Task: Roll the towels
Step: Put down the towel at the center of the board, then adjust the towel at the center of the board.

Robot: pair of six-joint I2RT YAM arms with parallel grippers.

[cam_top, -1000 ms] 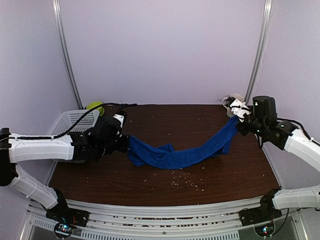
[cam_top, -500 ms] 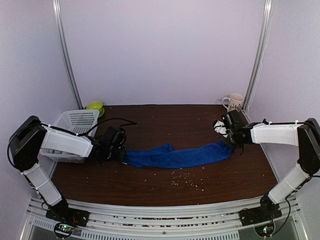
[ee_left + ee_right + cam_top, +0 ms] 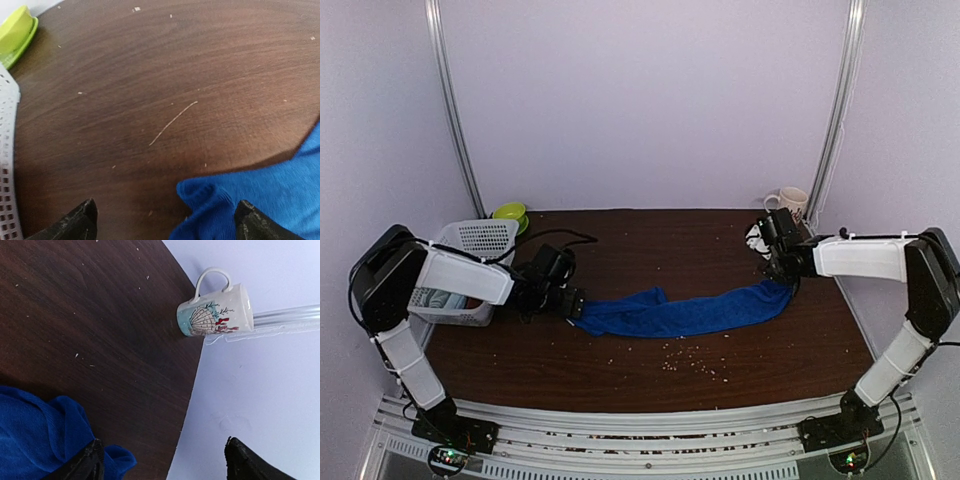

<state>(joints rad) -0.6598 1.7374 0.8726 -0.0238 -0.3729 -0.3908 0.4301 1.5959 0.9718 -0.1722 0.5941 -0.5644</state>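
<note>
Left gripper (image 3: pixel 165 224) and right gripper (image 3: pixel 160 461) sit low, jaws spread, at opposite ends of the blue towel (image 3: pixel 690 312).

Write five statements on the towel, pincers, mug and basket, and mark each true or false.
1. The blue towel lies stretched along the table, unrolled. True.
2. The left pincer is shut on the towel. False: its jaws stand open at the towel's end.
3. The mug stands upright in the far right corner. True.
4. The right pincer holds the mug. False: it is open, and the mug stands apart.
5. The basket sits on the right side. False: it is on the left.
</note>
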